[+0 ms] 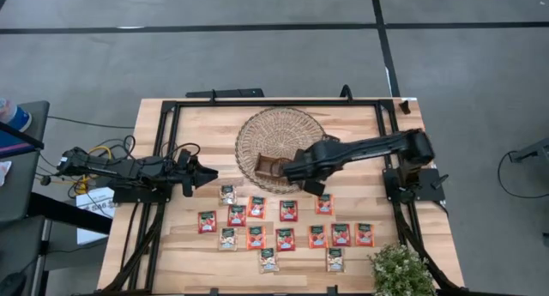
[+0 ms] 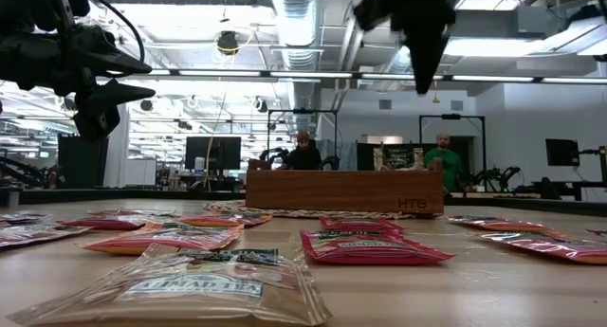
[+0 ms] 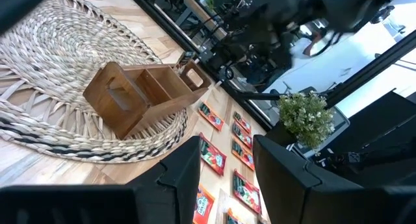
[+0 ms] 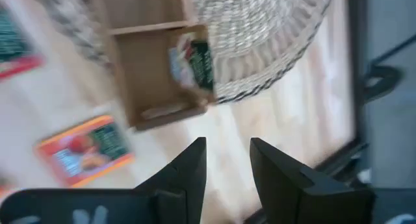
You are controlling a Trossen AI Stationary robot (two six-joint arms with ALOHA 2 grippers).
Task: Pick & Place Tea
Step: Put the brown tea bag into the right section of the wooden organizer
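Observation:
Several tea sachets (image 1: 287, 210), mostly red-orange, lie flat on the wooden table's near half. A brown divided tray (image 1: 268, 166) stands on a round woven mat (image 1: 279, 129). In the right wrist view one sachet (image 4: 192, 62) sits inside a tray compartment. My right gripper (image 4: 227, 143) hangs open above the tray's near right corner (image 1: 293, 171), pointing steeply down, with nothing between its fingers. My left gripper (image 1: 210, 177) waits open and level at the table's left side, pointing toward the tray (image 3: 143, 94).
A black frame rail (image 1: 274, 101) runs around the table top. A small potted plant (image 1: 399, 270) stands at the near right corner. In the low view the nearest sachet (image 2: 204, 289) lies close to the front edge, and people sit in the room beyond.

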